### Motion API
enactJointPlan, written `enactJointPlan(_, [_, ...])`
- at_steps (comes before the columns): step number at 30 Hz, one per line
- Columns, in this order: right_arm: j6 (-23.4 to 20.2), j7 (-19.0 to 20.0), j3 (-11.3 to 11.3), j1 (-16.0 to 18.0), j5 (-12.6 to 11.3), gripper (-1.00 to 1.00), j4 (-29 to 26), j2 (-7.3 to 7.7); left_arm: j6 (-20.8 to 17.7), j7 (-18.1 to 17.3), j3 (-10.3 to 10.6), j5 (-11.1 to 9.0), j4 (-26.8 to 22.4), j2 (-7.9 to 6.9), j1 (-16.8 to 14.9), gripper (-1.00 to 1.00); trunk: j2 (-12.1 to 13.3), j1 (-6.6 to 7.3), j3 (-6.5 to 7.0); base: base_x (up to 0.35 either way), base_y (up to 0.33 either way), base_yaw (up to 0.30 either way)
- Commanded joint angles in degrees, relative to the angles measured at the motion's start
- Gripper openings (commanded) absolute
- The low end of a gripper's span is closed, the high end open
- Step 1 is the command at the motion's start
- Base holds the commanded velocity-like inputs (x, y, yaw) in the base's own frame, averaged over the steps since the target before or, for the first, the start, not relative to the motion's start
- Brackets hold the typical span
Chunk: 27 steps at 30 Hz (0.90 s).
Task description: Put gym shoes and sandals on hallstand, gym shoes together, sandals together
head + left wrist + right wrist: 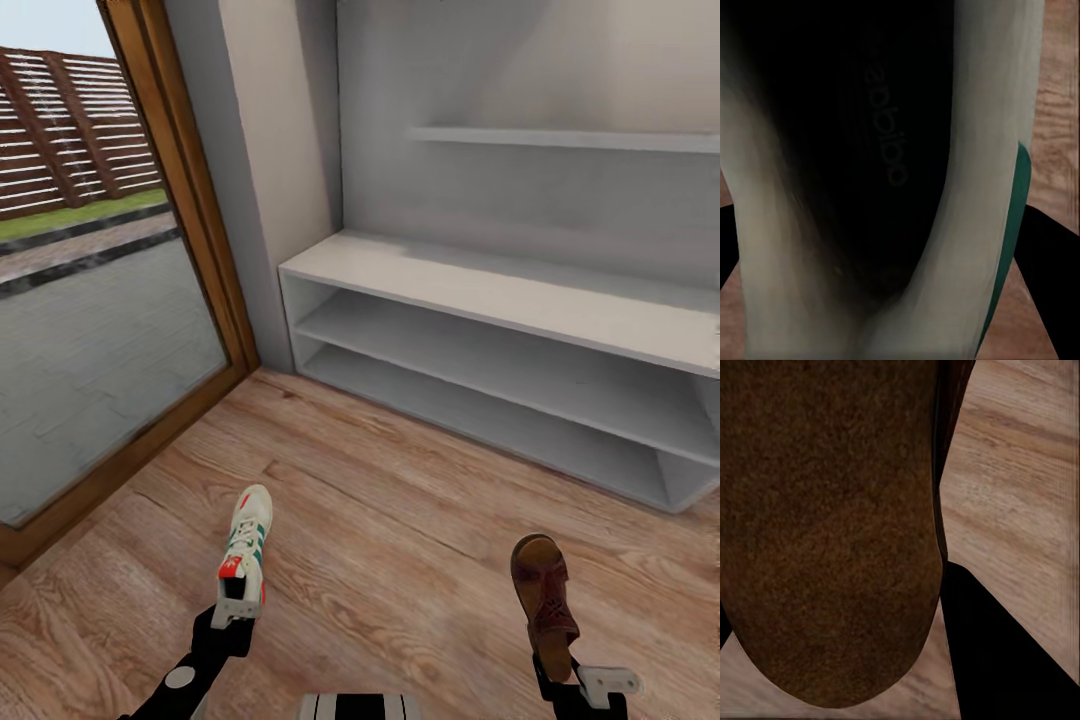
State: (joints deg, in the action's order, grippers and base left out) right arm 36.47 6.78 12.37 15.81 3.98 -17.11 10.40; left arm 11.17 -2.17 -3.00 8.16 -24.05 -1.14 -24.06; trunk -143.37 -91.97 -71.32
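Observation:
One white gym shoe with green stripes and a red-orange heel patch points toward the hallstand, held by its heel in my left gripper, which is shut on it. The left wrist view looks into the gym shoe's dark inside. At the lower right of the head view, a brown sandal is held by its heel in my right gripper, also shut. The sandal's brown footbed spreads over the right wrist view, above the corridor floor. The pale grey hallstand stands ahead, its bench top and two low shelves bare.
A large glass door with a wooden frame runs along the left, showing a paved yard and a fence outside. A wall shelf hangs above the bench top. Wood-plank floor lies between me and the hallstand.

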Motion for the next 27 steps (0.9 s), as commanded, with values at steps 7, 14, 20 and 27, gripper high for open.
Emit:
enactJointPlan(7, [0.2,0.3,0.5,0.0,0.2,-1.0,0.1,-0.03,2.4,-0.4,-0.3,0.5,2.0,0.14,0.0,-1.0,0.0,0.01,0.54,0.0,0.0,-0.19])
enactJointPlan(14, [0.2,0.3,0.6,-0.1,0.2,-1.0,0.6,-0.03,2.6,-1.3,-0.2,0.5,2.1,0.08,0.0,-1.0,0.0,0.01,1.12,0.0,0.0,-0.191])
enactJointPlan(20, [0.2,0.3,0.6,-0.1,0.2,-1.0,0.7,-0.03,2.6,-1.4,-0.2,0.5,2.1,0.13,0.0,-1.0,0.0,0.01,1.62,0.0,0.0,-0.191])
enactJointPlan(27, [0.2,0.3,0.6,-0.1,0.2,-1.0,0.7,-0.03,2.6,-1.4,-0.2,0.5,2.1,0.16,0.0,-1.0,0.0,0.01,2.19,0.0,0.0,-0.191])
